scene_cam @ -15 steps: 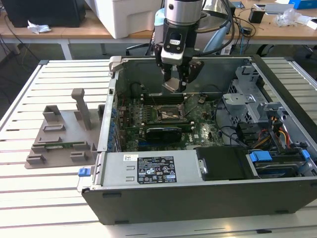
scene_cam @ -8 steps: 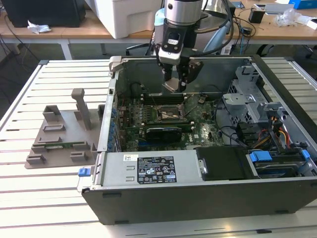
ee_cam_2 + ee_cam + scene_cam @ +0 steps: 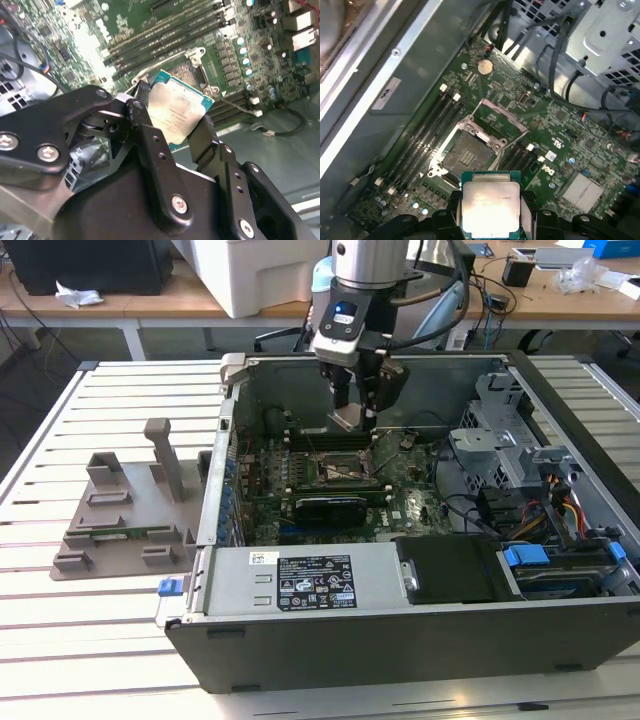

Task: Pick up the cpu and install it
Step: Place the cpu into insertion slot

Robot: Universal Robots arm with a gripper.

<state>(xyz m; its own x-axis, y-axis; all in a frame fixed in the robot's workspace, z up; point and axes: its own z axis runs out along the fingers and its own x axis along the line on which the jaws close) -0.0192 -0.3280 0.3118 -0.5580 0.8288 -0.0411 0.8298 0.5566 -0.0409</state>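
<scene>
1. Gripper (image 3: pixel 175 119) is clenched on the cpu (image 3: pixel 175 112); its black, bolted metal fingers (image 3: pixel 150 135) pinch two opposite edges.
2. In the exterior view, the arm reaches down into the open computer case (image 3: pixel 400 640) and holds the chip in the air above the green motherboard (image 3: pixel 410 505).
3. In the first wrist view, the bare socket (image 3: pixel 467 156) lies below the chip with its hinged metal frame (image 3: pixel 497 120) raised. A round coin cell (image 3: pixel 485 65) sits further off.
4. In the second wrist view, long dark memory slots (image 3: pixel 170 30) run beside the socket.
5. The chip is flat and square, with a dull silver lid and a teal-green rim.
</scene>
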